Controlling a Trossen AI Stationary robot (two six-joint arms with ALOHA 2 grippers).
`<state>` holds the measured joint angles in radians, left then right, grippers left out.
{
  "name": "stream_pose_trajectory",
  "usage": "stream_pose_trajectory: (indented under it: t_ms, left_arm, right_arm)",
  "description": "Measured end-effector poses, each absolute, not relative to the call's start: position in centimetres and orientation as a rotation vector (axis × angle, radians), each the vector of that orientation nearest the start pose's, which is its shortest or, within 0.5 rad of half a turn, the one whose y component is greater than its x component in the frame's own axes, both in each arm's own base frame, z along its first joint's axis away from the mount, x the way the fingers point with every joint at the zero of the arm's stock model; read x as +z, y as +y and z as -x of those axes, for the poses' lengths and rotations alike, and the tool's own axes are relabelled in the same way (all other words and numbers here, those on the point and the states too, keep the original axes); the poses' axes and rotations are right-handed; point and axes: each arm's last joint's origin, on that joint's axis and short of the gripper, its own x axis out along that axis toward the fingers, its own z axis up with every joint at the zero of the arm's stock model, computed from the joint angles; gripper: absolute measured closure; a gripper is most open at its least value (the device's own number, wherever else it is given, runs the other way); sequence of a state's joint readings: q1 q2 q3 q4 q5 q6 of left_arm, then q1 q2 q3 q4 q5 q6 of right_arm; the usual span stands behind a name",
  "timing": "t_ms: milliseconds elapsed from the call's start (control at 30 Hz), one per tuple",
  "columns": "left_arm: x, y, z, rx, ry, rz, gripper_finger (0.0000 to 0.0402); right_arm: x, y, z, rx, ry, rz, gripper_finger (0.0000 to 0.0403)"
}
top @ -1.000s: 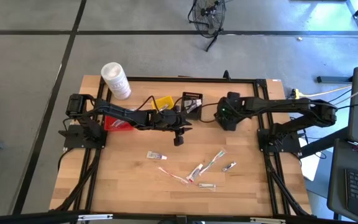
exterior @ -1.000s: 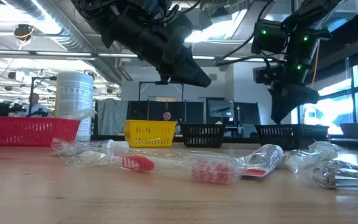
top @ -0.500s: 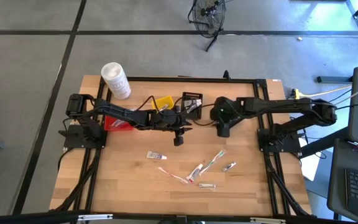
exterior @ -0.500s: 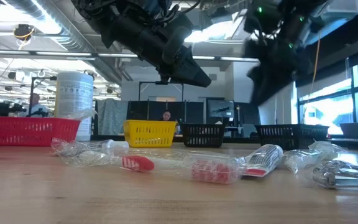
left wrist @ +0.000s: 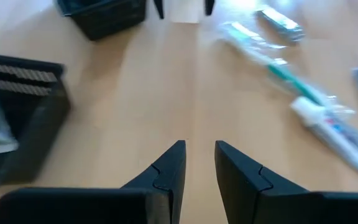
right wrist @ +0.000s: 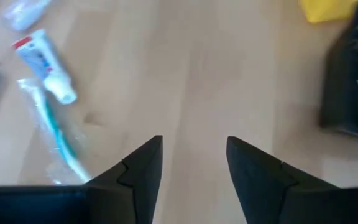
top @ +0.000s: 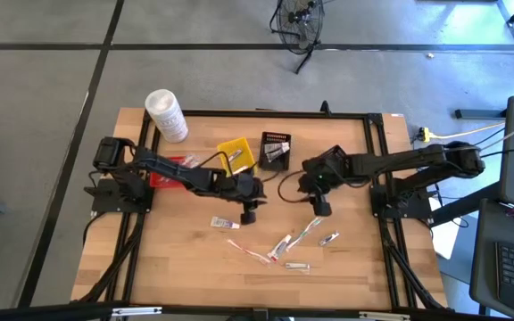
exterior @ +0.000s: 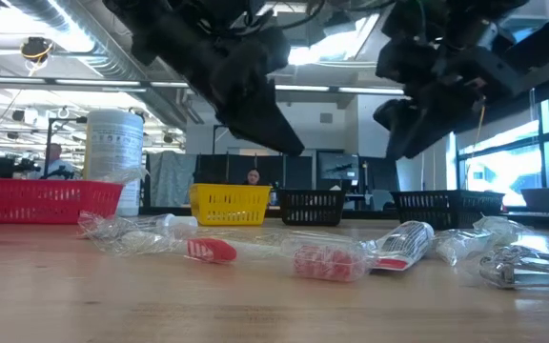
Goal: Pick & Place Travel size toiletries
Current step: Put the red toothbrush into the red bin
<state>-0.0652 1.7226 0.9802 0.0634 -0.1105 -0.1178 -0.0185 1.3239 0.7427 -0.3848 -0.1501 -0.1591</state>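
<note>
The travel size toiletries lie loose on the wooden table's near half. They include a small white tube (top: pixel 224 223), a red-and-white wrapped stick (top: pixel 250 252), a green wrapped toothbrush (top: pixel 306 229), a silvery mini tube (top: pixel 329 238) and a sachet (top: pixel 297 267). My left gripper (top: pixel 248 214) hovers open above bare wood just beyond the white tube; its wrist view shows the fingers (left wrist: pixel 199 146) with a narrow gap. My right gripper (top: pixel 319 207) hovers open just beyond the green toothbrush (right wrist: pixel 51 130), holding nothing (right wrist: pixel 193 142). Both hang above the table in the low view.
A red basket (top: pixel 163 174), a yellow basket (top: pixel 236 153) and a black basket (top: pixel 275 150) stand in a row toward the far edge. Items lie in the yellow and black ones. A big white tub (top: pixel 166 114) stands at the far left corner. Bare wood lies between the two grippers.
My right gripper has swung from beside the black basket toward the near edge, ending over the green toothbrush's far end. My left gripper has moved a little toward the near edge and down. The toiletries have stayed where they were.
</note>
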Motion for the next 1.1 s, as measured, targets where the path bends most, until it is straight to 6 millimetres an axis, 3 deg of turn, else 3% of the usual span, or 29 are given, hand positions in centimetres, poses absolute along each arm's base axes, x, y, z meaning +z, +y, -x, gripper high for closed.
stream_pose_trajectory:
  t_ms: [300,500,767,900,1100]
  left_arm:
    - [18.2,-5.3,-35.2,0.043,0.683,0.157,0.032]
    - [17.5,-7.9,-34.0,0.062,0.767,0.107,0.032]
    - [16.3,-9.3,-32.0,0.104,0.951,0.049,0.032]
    - [16.6,-9.5,-32.4,0.079,0.9,0.065,0.032]
    - [17.6,-10.3,-33.4,-0.095,0.777,0.086,0.032]
  right_arm:
    - [19.3,3.7,-25.3,0.282,0.779,0.036,0.0203]
    - [18.8,6.0,-24.9,0.331,0.717,0.048,0.0183]
    - [18.6,6.3,-24.9,0.307,0.642,0.064,0.0177]
    - [18.2,6.3,-24.7,0.312,0.626,0.054,0.0188]
    - [17.5,6.2,-24.4,0.329,0.602,0.05,0.0211]
